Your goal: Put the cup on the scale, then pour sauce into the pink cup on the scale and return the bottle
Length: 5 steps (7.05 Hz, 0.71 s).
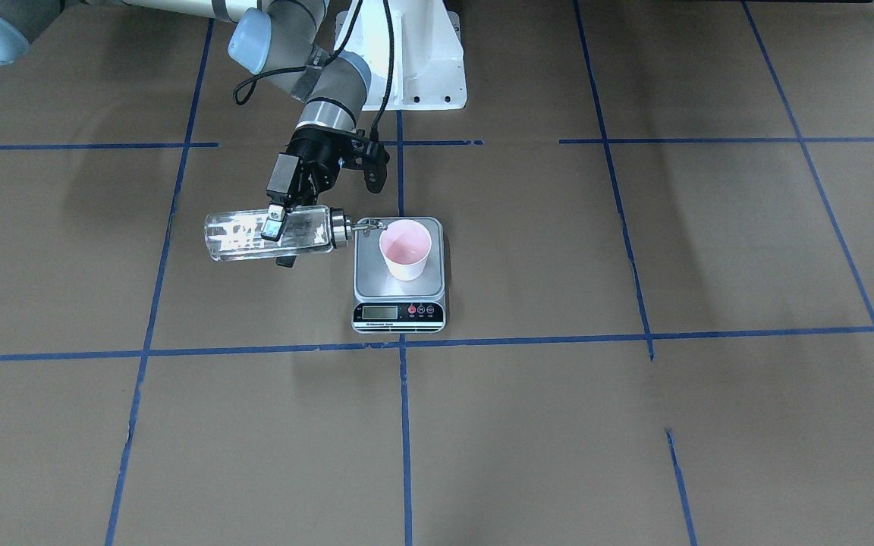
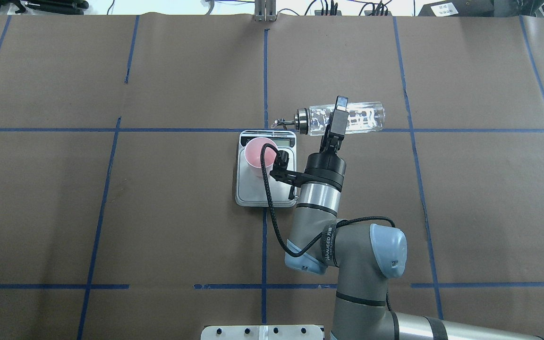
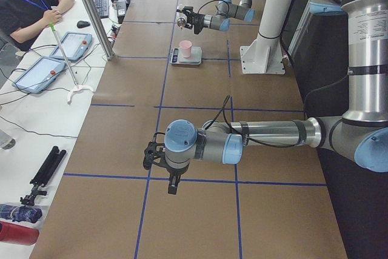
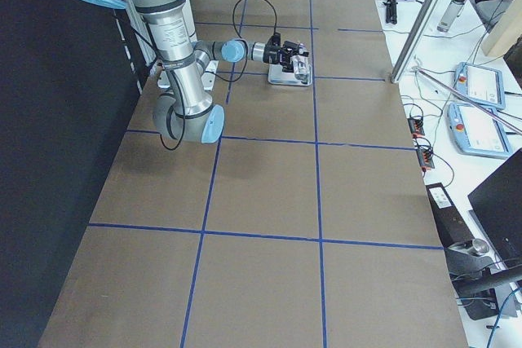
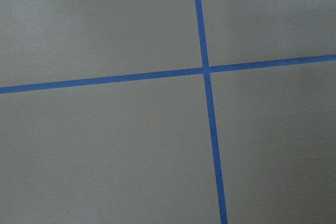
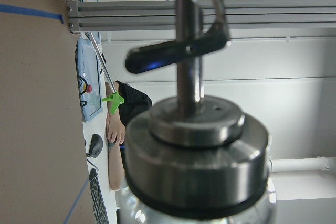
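Observation:
The pink cup [image 1: 405, 249] stands upright on the scale [image 1: 399, 312], on its silver plate behind the black display strip. My right gripper [image 1: 279, 243] is shut on the clear glass bottle [image 1: 270, 233] and holds it level on its side above the table. The silver collar and spout [image 1: 371, 224] point at the cup, and the tip is close to the cup's rim. I see no stream of liquid. The overhead view shows the bottle [image 2: 347, 118], the cup [image 2: 258, 153] and the scale [image 2: 253, 193]. My left gripper [image 3: 171, 185] hangs over bare paper far from the scale; I cannot tell whether it is open.
Brown paper with blue tape lines [image 5: 205, 69] covers the table. The white robot pedestal [image 1: 407, 53] stands behind the scale. An operator [image 3: 24, 4] sits at a side desk with tablets [image 3: 39, 74] beyond the table's edge.

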Motion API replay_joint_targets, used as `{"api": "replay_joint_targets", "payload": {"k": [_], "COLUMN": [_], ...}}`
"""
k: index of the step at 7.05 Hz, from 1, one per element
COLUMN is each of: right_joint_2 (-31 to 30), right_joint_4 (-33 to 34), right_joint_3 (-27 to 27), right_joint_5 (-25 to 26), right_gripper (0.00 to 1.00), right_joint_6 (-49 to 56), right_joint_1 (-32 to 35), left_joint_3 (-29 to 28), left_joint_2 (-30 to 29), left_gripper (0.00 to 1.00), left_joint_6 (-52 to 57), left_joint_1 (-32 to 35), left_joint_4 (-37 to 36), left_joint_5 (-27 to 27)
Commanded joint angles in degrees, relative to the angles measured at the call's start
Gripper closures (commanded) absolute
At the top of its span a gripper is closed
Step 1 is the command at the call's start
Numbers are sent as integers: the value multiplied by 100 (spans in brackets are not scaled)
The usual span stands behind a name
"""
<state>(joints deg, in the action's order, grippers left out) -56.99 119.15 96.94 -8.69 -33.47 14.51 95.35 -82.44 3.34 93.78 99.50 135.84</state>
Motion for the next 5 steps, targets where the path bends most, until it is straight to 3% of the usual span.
{"api": "replay_joint_targets", "payload": {"k": [1, 5], "right_joint_2": [-5, -84], "right_joint_4": [12, 12], "right_joint_3": [0, 9], "right_joint_5": [217, 464], "right_gripper": [100, 100], "right_joint_6": [94, 95], "right_joint_1": [43, 35], "left_joint_3": [1, 1], "left_joint_2": [0, 0], "left_gripper": [0, 0], "left_joint_6": [0, 0], "left_joint_1": [0, -9], "left_joint_4": [8, 8], "left_joint_5": [4, 4]}}
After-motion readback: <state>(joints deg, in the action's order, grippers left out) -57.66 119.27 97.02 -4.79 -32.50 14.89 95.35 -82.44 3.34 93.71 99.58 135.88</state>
